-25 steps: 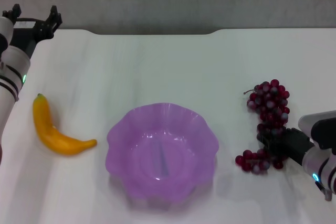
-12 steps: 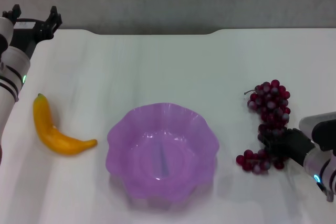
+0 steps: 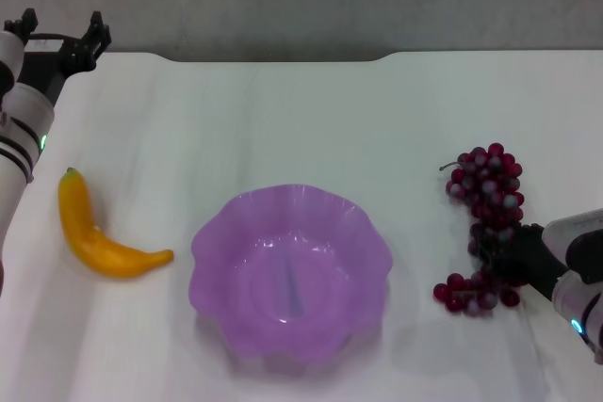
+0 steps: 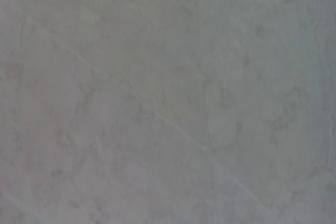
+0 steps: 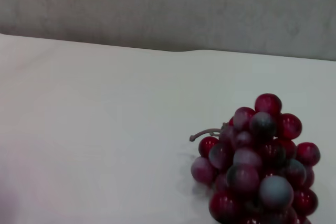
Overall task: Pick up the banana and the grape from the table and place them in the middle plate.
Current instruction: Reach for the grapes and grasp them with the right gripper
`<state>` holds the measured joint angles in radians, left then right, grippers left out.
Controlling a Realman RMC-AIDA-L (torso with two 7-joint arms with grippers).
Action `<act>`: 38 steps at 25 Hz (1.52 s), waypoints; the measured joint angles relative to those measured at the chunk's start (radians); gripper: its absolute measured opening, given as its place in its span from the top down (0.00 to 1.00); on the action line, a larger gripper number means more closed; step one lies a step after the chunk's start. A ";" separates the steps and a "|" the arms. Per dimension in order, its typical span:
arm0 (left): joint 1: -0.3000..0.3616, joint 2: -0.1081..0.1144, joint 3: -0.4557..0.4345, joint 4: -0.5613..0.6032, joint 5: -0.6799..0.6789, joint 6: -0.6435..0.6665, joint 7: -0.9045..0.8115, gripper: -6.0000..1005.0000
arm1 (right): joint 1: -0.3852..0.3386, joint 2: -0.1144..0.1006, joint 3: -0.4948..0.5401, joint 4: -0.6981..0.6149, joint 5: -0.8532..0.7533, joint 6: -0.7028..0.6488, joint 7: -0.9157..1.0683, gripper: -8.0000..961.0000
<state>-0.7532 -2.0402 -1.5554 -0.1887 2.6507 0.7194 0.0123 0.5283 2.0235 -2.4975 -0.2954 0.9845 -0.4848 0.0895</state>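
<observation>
The banana [image 3: 94, 237] lies on the white table [image 3: 283, 120] at the left, yellow-orange and curved. The purple scalloped middle plate [image 3: 212, 233] sits in the centre and is empty. The grape [image 3: 485, 181] bunch lies at the right; it also shows in the right wrist view [image 5: 257, 166]. My right gripper [image 3: 499, 256] is low at the table's right front and grips the middle of the bunch, with grapes on both sides of its dark fingers. My left gripper [image 3: 61, 30] is parked at the far left back corner, open and empty, well away from the banana.
The table's back edge [image 3: 283, 59] meets a grey wall. Bare tabletop lies between the plate and each fruit. The left wrist view shows only a blank grey surface.
My right gripper has drawn back slightly to the right and toward the front, and the grape bunch has shifted the same way with it. The left arm, banana and plate have not moved.
</observation>
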 joint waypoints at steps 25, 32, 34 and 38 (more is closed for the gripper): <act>-0.001 -0.001 0.000 -0.004 0.000 0.000 0.000 0.10 | 0.017 -0.005 0.001 -0.003 0.009 0.102 0.004 0.51; 0.007 -0.002 0.000 -0.003 0.000 0.000 0.000 0.10 | 0.008 -0.003 0.003 -0.003 0.004 0.068 -0.003 0.51; 0.007 -0.002 0.000 -0.003 0.000 0.000 0.000 0.10 | 0.007 -0.002 0.003 -0.001 0.002 0.057 -0.005 0.51; 0.009 -0.002 0.000 -0.003 0.000 0.000 0.000 0.10 | 0.003 -0.002 0.003 0.006 0.007 0.019 -0.022 0.51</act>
<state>-0.7442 -2.0418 -1.5554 -0.1917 2.6507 0.7195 0.0122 0.5316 2.0217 -2.4945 -0.2898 0.9910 -0.4657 0.0676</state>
